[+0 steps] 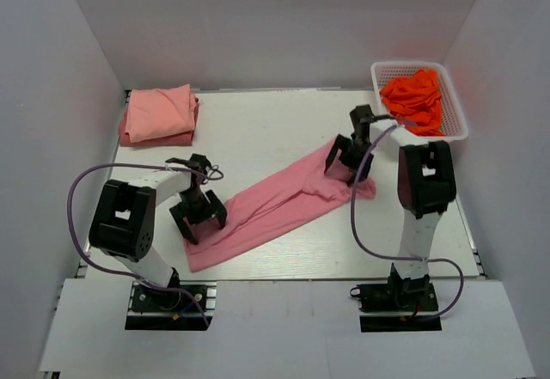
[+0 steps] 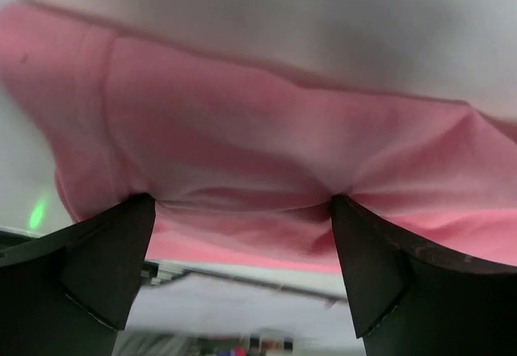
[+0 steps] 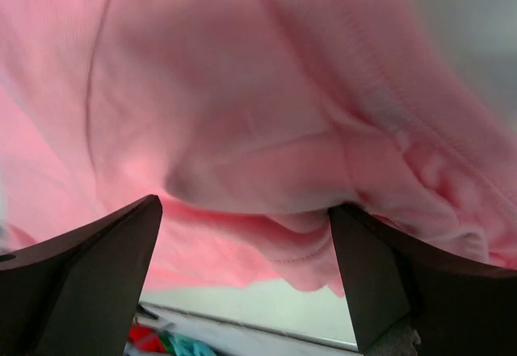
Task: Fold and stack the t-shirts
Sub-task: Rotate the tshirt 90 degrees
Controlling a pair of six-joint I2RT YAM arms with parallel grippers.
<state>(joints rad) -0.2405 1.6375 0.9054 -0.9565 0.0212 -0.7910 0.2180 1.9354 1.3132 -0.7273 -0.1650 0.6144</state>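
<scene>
Finds the rose pink t-shirt drawn into a long, rumpled band running diagonally over the tabletop, from front left to mid-right. Sees the left pincer released, jaws spread wide over the band's near end, cloth filling the gap between them but not pinched. Same for the right pincer, gaping over the far end. Notes the salmon pink t-shirt folded at the far left corner, well apart. Expect limp, light cotton: sags, creeps, offers no stiffness, cannot break. Probably best to nip every layer at an end hem or corner, one pincer per end, then lift low and lay over.
</scene>
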